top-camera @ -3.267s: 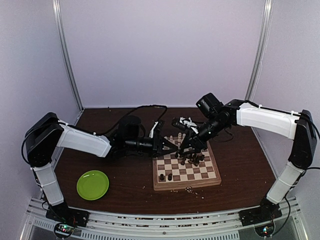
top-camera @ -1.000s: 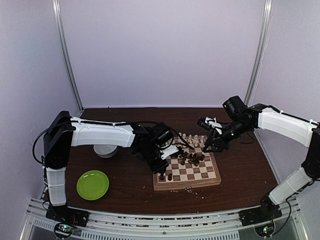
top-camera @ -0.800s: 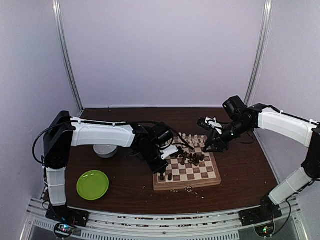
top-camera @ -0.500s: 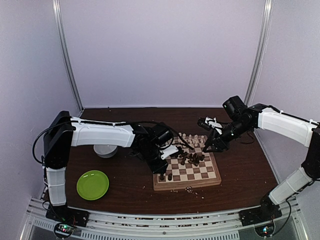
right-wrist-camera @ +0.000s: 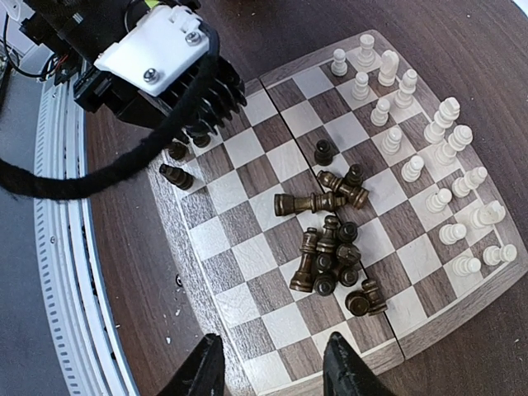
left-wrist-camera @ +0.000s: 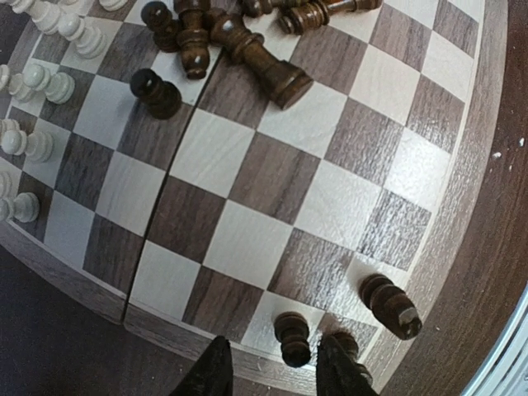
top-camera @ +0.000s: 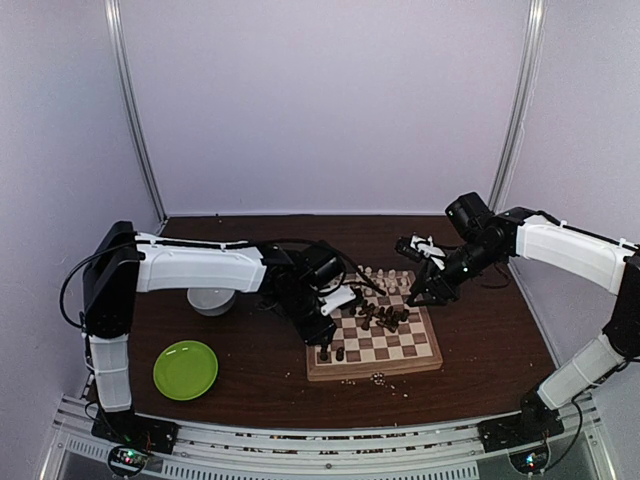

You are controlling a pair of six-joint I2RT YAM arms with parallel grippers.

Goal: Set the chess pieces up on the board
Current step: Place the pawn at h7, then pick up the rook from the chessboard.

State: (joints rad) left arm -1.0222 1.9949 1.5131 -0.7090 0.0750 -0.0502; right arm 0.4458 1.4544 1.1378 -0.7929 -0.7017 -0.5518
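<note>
Chess pieces (right-wrist-camera: 326,247): dark ones heaped mid-board, several toppled; cream pieces (right-wrist-camera: 412,169) stand on the far rows.
Board (top-camera: 375,372): between the arms.
Left arm (top-camera: 200,268): stretched across, wrist tipped down at the near-left corner.
Left gripper (left-wrist-camera: 272,375): fingers apart, dark pawn (left-wrist-camera: 293,338) loose between the tips.
Right gripper (right-wrist-camera: 272,371): fingers apart, holding nothing, above the board's right edge.

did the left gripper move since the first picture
Yes. The left gripper has moved mostly down and a little toward the arm bases, from above the board's left half to its near-left corner.
</note>
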